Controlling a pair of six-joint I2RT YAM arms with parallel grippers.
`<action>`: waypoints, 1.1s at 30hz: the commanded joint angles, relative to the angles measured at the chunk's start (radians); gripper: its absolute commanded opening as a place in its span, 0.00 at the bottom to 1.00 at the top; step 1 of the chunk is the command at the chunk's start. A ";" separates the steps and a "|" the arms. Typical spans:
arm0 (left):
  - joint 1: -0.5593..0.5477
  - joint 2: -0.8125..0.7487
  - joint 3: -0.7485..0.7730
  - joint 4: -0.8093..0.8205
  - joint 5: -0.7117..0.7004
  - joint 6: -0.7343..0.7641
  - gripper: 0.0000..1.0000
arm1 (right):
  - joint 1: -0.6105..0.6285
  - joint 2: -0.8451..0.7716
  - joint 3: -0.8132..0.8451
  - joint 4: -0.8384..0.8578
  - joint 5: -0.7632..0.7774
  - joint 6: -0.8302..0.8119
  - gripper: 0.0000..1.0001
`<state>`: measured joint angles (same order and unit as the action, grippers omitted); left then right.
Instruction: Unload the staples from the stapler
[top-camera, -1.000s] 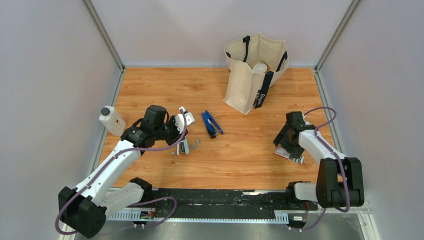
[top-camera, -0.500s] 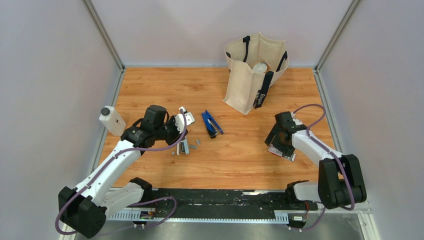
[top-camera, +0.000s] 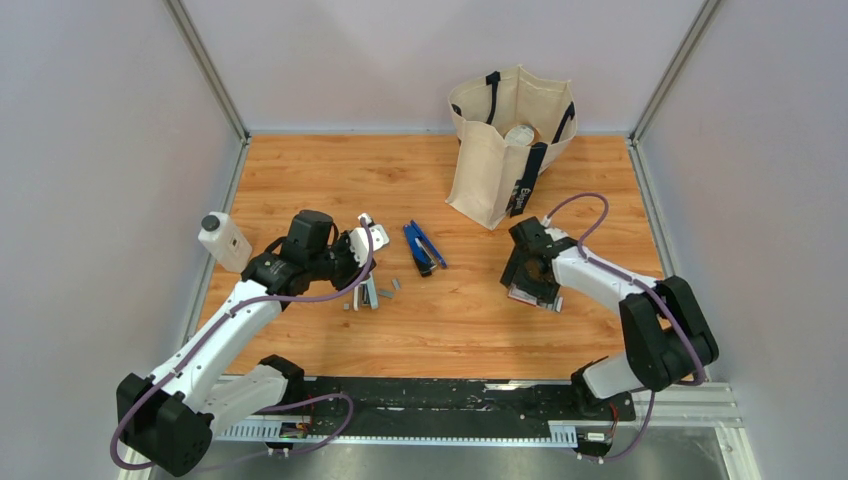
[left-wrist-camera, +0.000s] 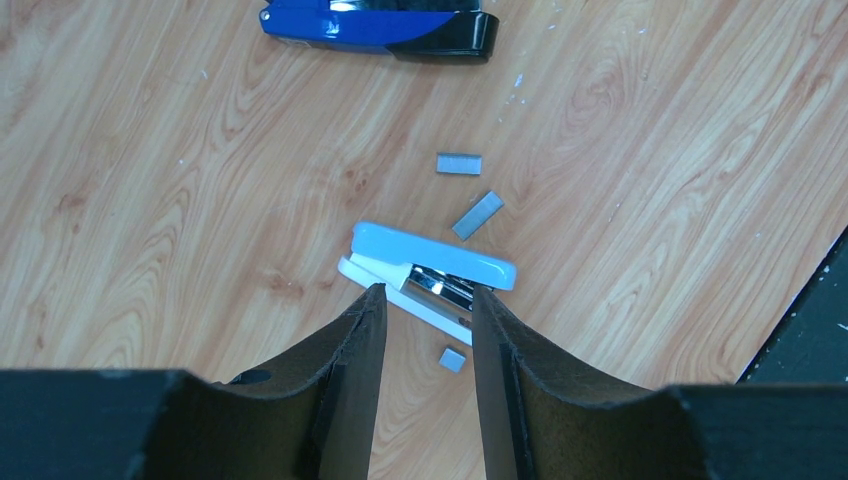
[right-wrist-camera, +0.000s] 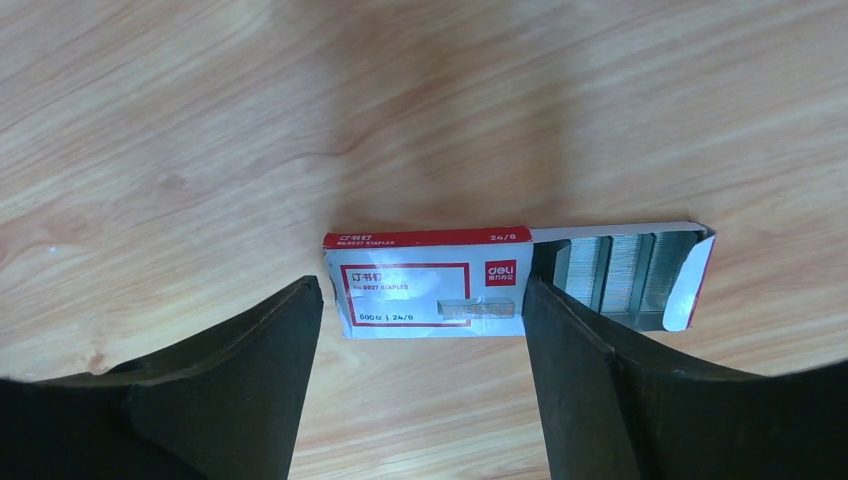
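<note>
The dark blue stapler (top-camera: 423, 248) lies shut on the wood table, between the arms; it also shows at the top of the left wrist view (left-wrist-camera: 380, 22). No gripper touches it. My left gripper (top-camera: 366, 272) (left-wrist-camera: 425, 300) is open, its tips well above a pale blue stapler-like object (left-wrist-camera: 430, 272) that lies hinged open with its metal track showing. My right gripper (top-camera: 530, 280) (right-wrist-camera: 420, 300) grips a red-and-white staple box (right-wrist-camera: 425, 285) endwise at its fingertips. The box's drawer is slid out and shows staples.
Short loose staple strips (left-wrist-camera: 459, 163) lie beside the pale stapler (top-camera: 368, 293). A canvas tote bag (top-camera: 505, 150) stands at the back right. A white bottle (top-camera: 222, 240) stands at the left edge. Grey walls close in the table.
My right gripper has moved left toward the table's middle, and the staple box has moved with it. The left arm and both staplers have not moved.
</note>
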<state>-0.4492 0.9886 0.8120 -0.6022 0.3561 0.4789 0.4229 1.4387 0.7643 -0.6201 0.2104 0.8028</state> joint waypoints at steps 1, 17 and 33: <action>0.003 -0.028 0.010 0.012 -0.005 0.021 0.46 | 0.076 0.095 0.029 0.106 -0.101 0.102 0.74; 0.003 -0.056 -0.008 0.007 -0.020 0.041 0.45 | 0.361 0.270 0.228 0.115 -0.120 0.222 0.73; 0.003 -0.051 -0.017 0.015 -0.012 0.041 0.46 | 0.382 0.106 0.302 0.017 -0.112 0.167 0.80</action>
<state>-0.4492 0.9428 0.7933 -0.6025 0.3313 0.5068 0.8047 1.6405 1.0206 -0.5724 0.1040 0.9825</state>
